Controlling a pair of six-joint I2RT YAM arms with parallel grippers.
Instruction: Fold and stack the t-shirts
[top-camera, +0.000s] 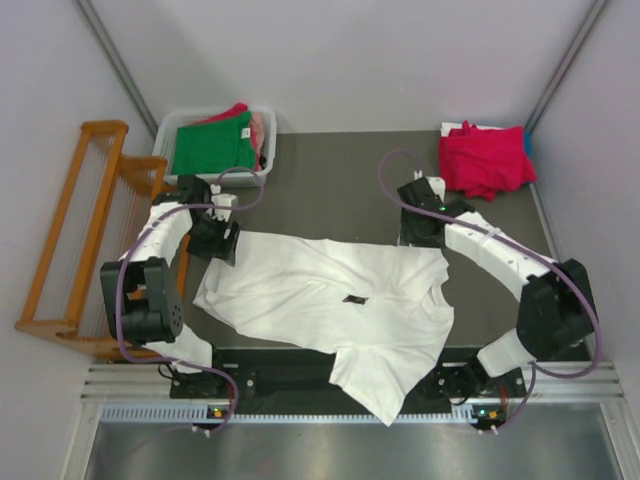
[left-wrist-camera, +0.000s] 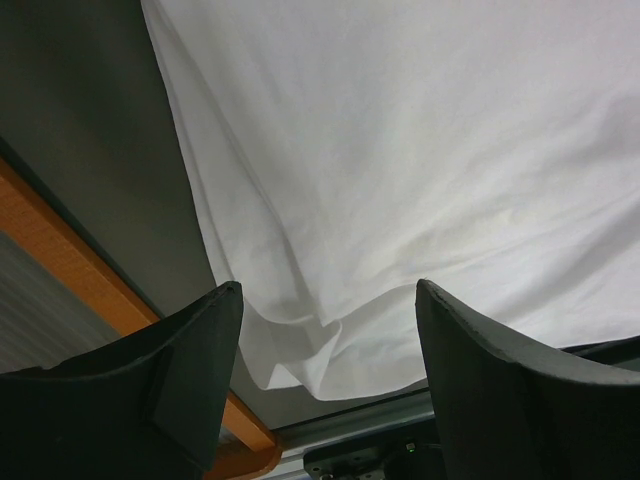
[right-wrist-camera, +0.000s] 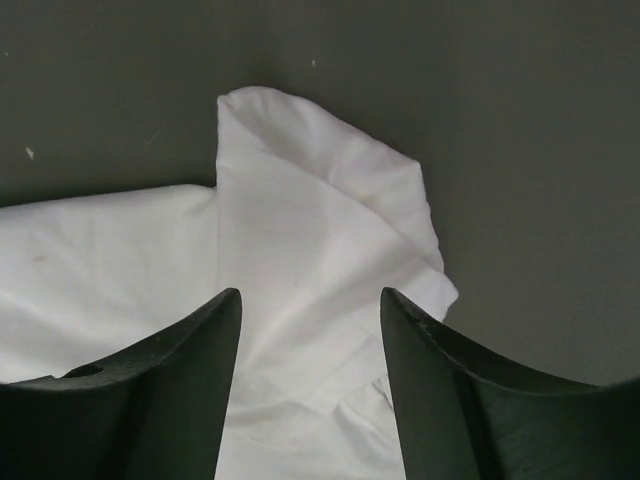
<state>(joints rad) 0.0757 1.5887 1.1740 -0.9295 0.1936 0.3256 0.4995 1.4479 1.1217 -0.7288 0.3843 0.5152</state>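
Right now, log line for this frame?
white t-shirt: spread, unfolded | left gripper: open over its left corner | right gripper: open over its sleeve | green t-shirt: in white basket | crimson shirts: piled far right

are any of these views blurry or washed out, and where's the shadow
top view: even light, sharp, white shirt bright yet creases show; left wrist: fingers nearly black, cloth greyed by shade; right wrist: sleeve crisp, faint fold shadows
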